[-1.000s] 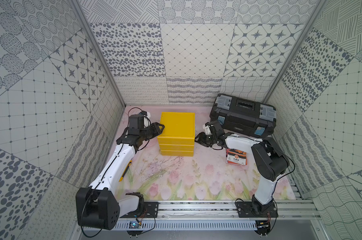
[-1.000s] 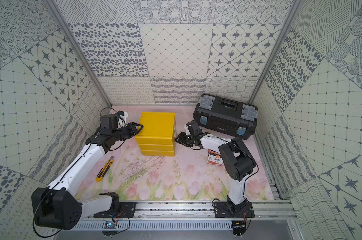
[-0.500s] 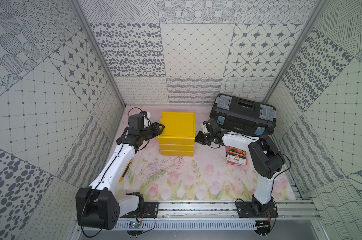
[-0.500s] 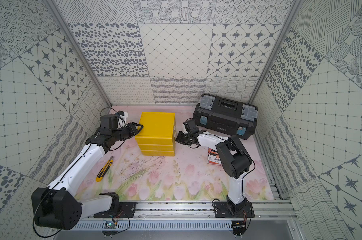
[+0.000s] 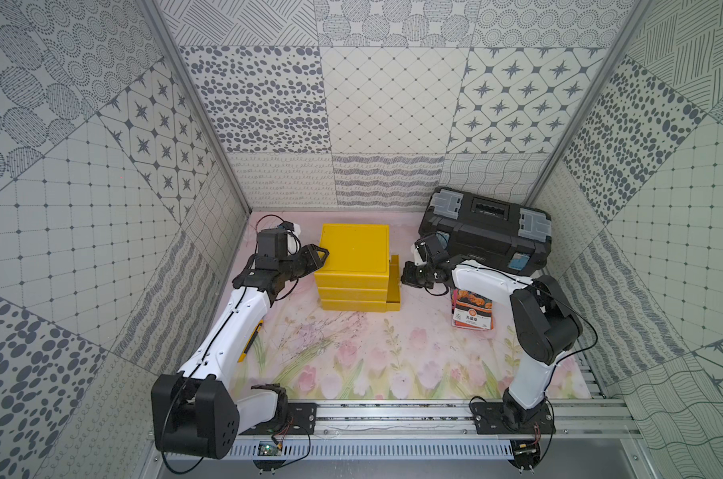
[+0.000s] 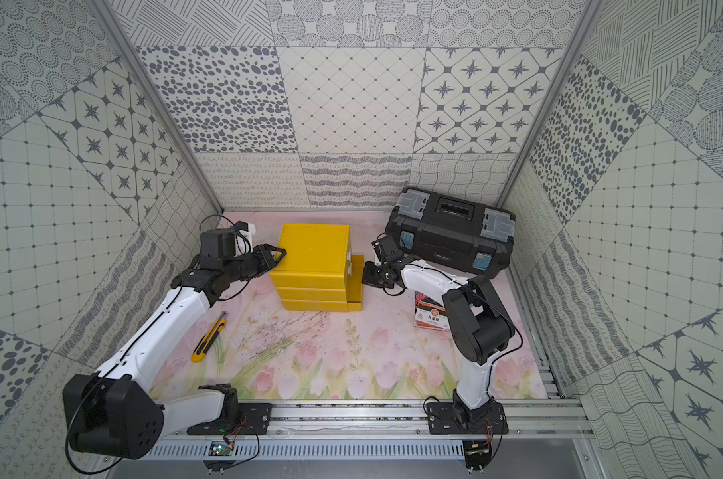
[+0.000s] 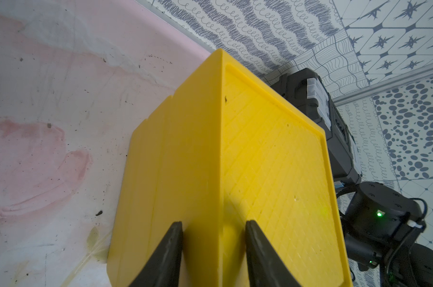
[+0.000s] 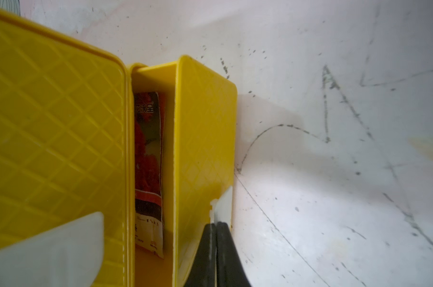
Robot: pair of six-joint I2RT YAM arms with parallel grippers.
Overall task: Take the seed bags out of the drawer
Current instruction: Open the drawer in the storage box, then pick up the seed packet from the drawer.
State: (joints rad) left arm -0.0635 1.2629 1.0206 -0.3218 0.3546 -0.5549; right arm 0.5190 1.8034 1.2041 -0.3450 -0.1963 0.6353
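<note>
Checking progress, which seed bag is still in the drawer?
The red-flowered bag inside the slightly open yellow drawer, in the right wrist view; the orange-marigold packets lie out on the mat.

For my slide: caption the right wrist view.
Right gripper shut on the white tab of a slightly open yellow drawer, seed bag inside.

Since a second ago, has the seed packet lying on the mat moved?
No. The seed packet lies where it did, just in front of the black toolbox.

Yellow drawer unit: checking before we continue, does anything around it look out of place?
Nothing damaged. One drawer stands ajar with a red seed bag inside, and a yellow utility knife lies loose on the mat.
</note>
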